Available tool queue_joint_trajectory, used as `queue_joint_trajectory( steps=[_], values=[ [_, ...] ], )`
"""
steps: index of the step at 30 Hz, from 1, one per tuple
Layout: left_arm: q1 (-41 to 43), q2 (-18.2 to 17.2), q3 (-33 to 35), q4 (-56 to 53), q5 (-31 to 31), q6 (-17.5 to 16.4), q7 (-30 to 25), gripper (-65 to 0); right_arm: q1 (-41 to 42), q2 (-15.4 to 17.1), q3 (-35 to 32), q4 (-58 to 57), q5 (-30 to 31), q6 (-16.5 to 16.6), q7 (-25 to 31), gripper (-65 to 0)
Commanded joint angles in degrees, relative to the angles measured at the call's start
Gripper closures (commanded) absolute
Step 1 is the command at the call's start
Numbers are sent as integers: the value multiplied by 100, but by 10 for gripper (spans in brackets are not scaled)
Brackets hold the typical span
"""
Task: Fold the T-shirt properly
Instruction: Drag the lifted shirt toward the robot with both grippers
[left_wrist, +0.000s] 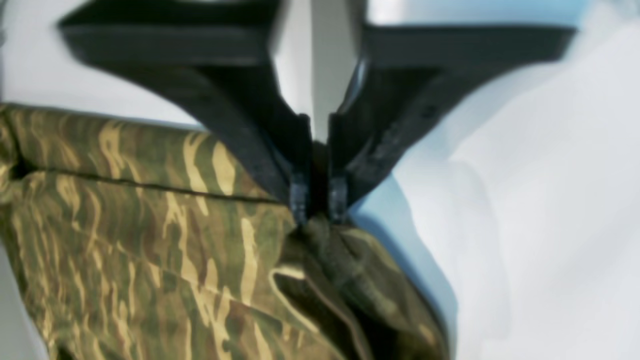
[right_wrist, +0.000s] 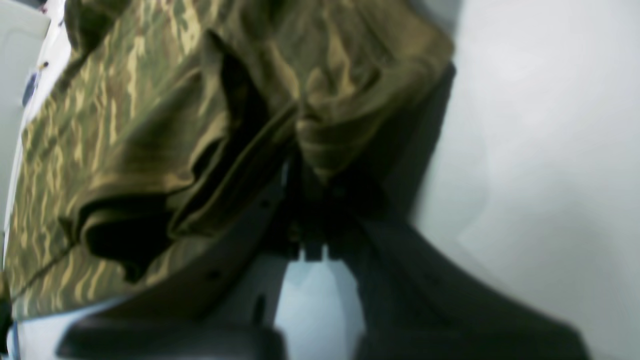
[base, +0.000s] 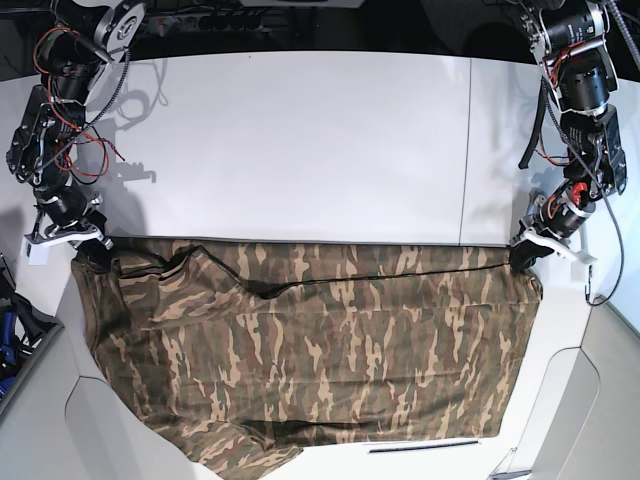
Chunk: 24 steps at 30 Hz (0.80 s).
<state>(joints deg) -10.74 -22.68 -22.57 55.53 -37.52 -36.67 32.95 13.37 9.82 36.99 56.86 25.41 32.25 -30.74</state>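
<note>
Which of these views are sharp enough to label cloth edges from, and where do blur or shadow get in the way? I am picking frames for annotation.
Base view: sharp and evenly lit, with the brown, tan and olive camouflage T-shirt crisp against the white table. Left wrist view: soft, the black left gripper smeared at its edges. Right wrist view: blurriest and dim, the right gripper lost in dark shadow under the cloth folds.

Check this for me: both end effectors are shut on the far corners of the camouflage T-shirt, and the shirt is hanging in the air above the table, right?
Not quite. The left end effector and right end effector are each shut on a far corner of the T-shirt, but the shirt isn't hanging: the base view shows it spread on the white table, with its near edge lying on the tabletop.
</note>
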Motion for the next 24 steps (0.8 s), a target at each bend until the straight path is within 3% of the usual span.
queue_joint_trajectory(
  steps=[1, 3, 8, 13, 24],
  values=[
    [-181, -90, -15, 76, -87, -44, 66, 0, 109, 81, 0, 59, 33, 122, 28, 0],
    [-249, -116, -15, 103, -284, -332, 308, 0, 111, 125, 2, 98, 68, 146, 26, 0],
    [-251, -302, -17, 297, -778, -333, 706, 0, 105, 245, 2, 533, 85, 146, -485, 0],
    [-26, -557, -17, 595, -1097, -333, 1128, 0, -138, 348, 2, 1161, 752, 146, -1152, 0],
    [1631, -605, -479, 2203, -1812, -333, 1412, 0, -1331, 461, 17, 2188, 1460, 146, -1731, 0]
  ],
)
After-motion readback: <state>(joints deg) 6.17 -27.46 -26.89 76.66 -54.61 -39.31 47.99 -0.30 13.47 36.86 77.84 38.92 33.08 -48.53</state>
